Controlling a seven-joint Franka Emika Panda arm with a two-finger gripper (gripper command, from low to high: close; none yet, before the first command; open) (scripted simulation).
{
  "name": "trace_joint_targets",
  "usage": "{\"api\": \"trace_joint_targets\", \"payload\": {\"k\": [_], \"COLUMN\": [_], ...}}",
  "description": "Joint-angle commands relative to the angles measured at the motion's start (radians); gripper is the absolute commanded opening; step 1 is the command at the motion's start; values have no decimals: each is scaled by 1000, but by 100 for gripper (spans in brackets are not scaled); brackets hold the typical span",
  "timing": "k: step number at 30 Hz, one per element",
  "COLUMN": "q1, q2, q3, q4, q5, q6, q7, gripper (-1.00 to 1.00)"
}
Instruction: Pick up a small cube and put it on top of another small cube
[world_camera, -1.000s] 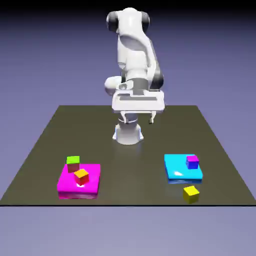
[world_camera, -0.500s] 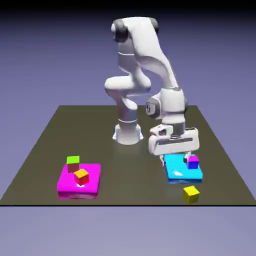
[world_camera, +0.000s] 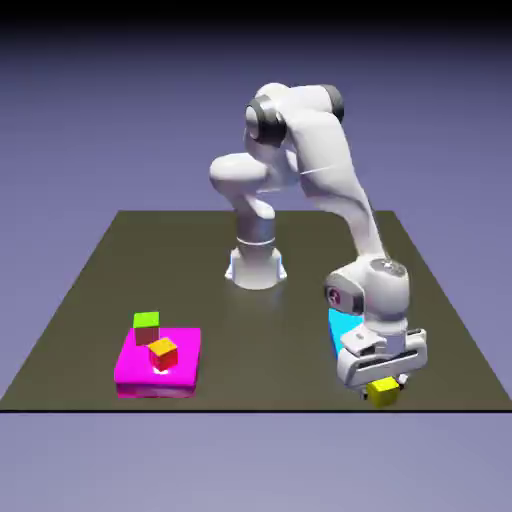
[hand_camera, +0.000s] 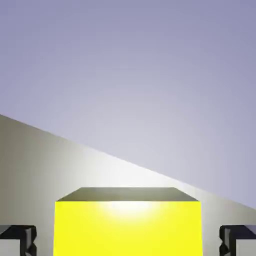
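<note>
The small yellow cube (world_camera: 384, 395) rests on the dark table near its front edge, at the exterior view's right. My gripper (world_camera: 382, 382) is lowered right over it, its top still mostly showing. In the hand view the yellow cube (hand_camera: 128, 227) fills the space between the two grey fingertips (hand_camera: 18, 239), with a gap on each side. The gripper (hand_camera: 128, 241) is open around the cube. The cube with the lime-green top and dark brownish-red sides (world_camera: 146, 326) stands far off at the exterior view's left, on the magenta plate (world_camera: 135, 370), near its back edge.
An orange-topped red cube (world_camera: 163, 352) sits on the magenta plate. A cyan plate (world_camera: 340, 324) lies just behind my hand, mostly covered by the forearm; the purple-and-magenta cube is hidden. The table's front edge (world_camera: 250, 408) runs close by the yellow cube.
The arm has swung from the table's back, over the cyan plate, forward and down to the yellow cube. The cubes have not moved.
</note>
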Motion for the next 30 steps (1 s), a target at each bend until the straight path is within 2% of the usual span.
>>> {"api": "trace_joint_targets", "payload": {"k": [1, 4, 22, 29, 30], "q1": [-14, -58, -704, -712, -712], "q2": [-36, -145, -715, -529, -529], "q3": [18, 69, -286, -286, -286], "q4": [-15, -59, -413, -424, -424], "q5": [13, 50, 245, 252, 252], "q6": [-23, -90, -290, -92, -92], "q7": [-11, -41, 73, 70, 70], "gripper": [-100, -100, -100, -100, 100]}}
